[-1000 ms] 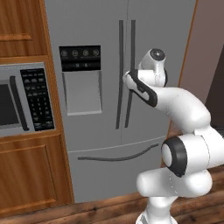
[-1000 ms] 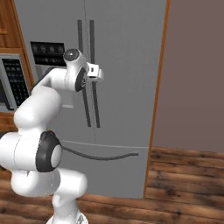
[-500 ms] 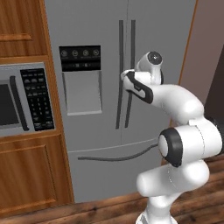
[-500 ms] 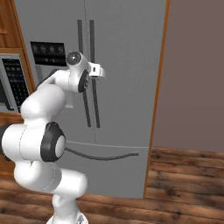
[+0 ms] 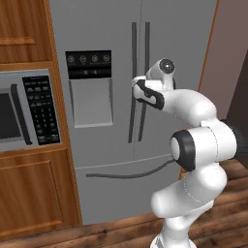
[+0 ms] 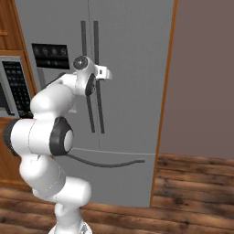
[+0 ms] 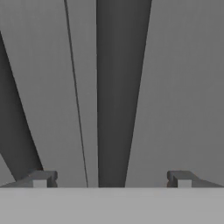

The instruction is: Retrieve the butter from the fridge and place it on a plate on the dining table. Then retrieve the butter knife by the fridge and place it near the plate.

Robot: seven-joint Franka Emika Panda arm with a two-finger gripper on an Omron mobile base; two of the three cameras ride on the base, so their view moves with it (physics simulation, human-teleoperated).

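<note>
End effector point(image 7: 112, 179) closer to fridge point(image 5: 184, 43) handle point(image 7: 118, 87), jaws wide

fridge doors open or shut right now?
Shut. Both doors of the fridge lie flush, the seam between the two handles a thin line; the open pincer straddles the right handle.

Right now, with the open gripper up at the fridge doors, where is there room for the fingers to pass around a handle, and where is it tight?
The open gripper straddles the right door handle, with bare fridge door panel free right of it. It is crowded left: the door seam, then the left door handle, close by.
</note>
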